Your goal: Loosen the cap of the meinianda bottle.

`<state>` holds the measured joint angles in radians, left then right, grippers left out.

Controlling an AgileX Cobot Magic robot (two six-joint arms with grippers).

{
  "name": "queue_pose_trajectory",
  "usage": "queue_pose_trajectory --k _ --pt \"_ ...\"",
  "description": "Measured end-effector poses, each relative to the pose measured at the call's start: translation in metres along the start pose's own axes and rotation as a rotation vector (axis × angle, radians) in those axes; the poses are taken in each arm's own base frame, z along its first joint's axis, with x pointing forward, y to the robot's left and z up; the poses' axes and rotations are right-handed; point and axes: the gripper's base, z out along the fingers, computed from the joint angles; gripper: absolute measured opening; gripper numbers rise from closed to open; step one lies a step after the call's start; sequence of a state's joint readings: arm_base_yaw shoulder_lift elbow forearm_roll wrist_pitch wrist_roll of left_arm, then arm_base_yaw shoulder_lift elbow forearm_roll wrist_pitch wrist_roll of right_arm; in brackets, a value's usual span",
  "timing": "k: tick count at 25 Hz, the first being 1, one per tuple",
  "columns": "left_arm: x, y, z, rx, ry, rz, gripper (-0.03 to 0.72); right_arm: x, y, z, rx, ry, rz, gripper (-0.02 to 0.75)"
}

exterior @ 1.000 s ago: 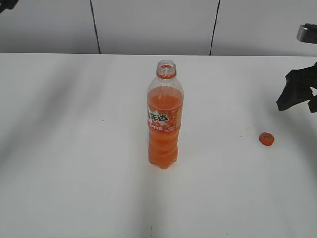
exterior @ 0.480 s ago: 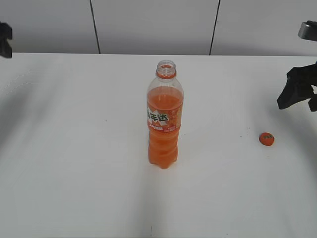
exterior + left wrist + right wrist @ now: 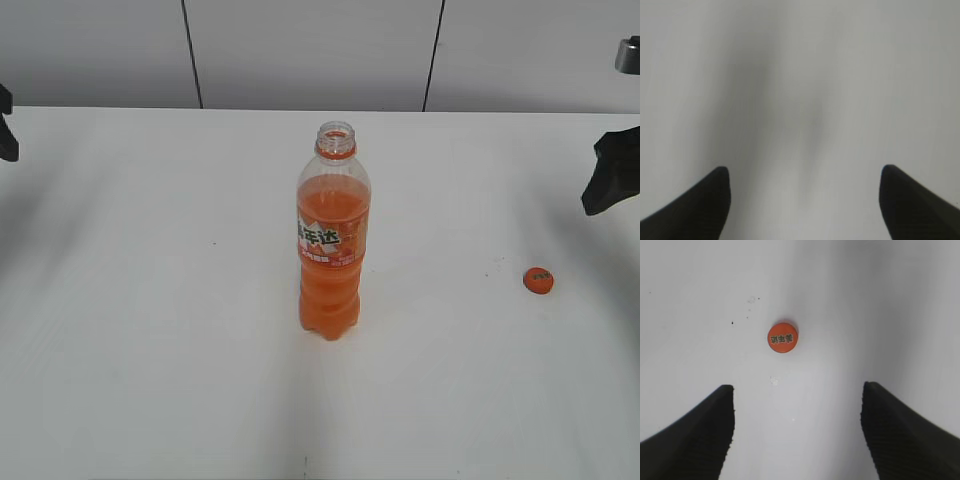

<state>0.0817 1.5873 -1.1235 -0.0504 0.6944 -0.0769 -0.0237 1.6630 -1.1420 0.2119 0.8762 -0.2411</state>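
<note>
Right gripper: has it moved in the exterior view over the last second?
Yes. The right gripper has drawn back toward the right edge, away from the cap, which lies where it was.

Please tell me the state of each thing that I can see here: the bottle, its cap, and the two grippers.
meinianda bottle: upright on the table, mouth open, no cap on it, partly filled with orange drink.
cap: off the bottle, lying flat on the table, printed top facing up.
left gripper: open, empty, over bare table.
right gripper: open, empty, above the cap, not touching it.
</note>
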Motion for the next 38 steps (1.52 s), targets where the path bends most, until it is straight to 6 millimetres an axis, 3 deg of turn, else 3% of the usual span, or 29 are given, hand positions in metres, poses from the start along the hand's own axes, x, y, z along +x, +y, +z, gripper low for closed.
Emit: queue_pose_trajectory --k 5,9,19,24,30,32,38 --pt "0.0 -0.006 -0.003 0.03 -0.006 0.02 0.552 0.0 -0.001 -0.009 0.023 -0.004 -0.01 0.59" --pt "0.001 -0.01 -0.027 0.037 -0.047 0.044 0.552 0.002 0.001 -0.025 0.038 -0.031 -0.026 0.59" --pt "0.021 -0.009 -0.132 0.049 -0.266 0.073 0.552 0.029 0.017 -0.111 0.071 -0.228 -0.072 0.59" --pt "0.044 -0.006 -0.179 0.052 -0.352 0.09 0.552 0.052 0.027 -0.152 0.079 -0.331 -0.086 0.59" --pt "0.07 -0.003 -0.218 0.054 -0.468 0.127 0.552 0.083 0.036 -0.185 0.081 -0.386 -0.099 0.59" --pt "0.089 -0.001 -0.229 0.057 -0.515 0.129 0.552 0.095 0.039 -0.194 0.083 -0.407 -0.104 0.59" --pt "0.134 0.005 -0.224 0.06 -0.526 0.13 0.552 0.147 0.046 -0.205 0.091 -0.482 -0.115 0.59"
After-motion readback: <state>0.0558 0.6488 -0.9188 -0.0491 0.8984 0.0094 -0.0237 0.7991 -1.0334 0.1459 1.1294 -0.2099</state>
